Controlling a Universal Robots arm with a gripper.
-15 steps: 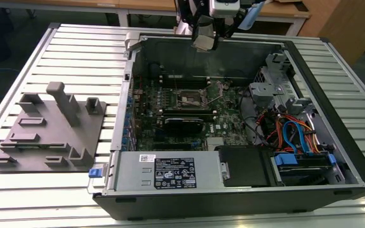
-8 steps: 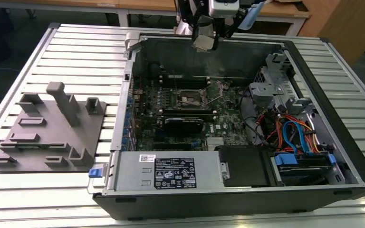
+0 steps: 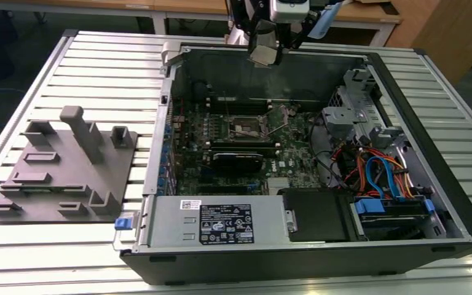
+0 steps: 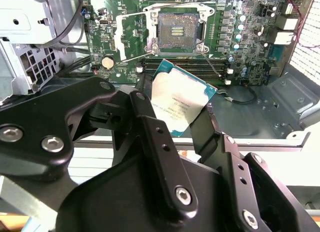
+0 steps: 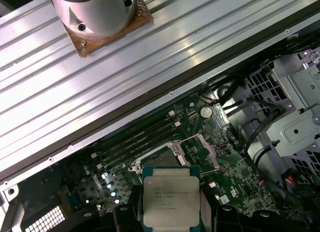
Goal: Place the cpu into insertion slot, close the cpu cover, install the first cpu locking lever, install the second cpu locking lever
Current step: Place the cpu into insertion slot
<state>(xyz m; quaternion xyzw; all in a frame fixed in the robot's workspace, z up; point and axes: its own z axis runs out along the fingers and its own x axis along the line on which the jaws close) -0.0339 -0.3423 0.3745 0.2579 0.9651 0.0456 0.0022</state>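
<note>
Presently the cpu [image 4: 180,105] is held pinched between the jaws, which are closed onto two opposite edges of it, with its metal top left bare in both wrist views. In the exterior view the jaws are seen high above the open computer case [image 3: 457,209], near its far wall, so the chip is carried in the air and touches nothing else. The insertion slot [image 4: 176,31] lies uncovered on the green circuit board [image 4: 125,42], well apart from the chip: below it and further in over the board. In the second wrist view the chip's edges are seen turned against the slot's silver frame, so squareness to that frame is judged not yet reached. The case rests on the ribbed worktop [image 3: 96,67].
</note>
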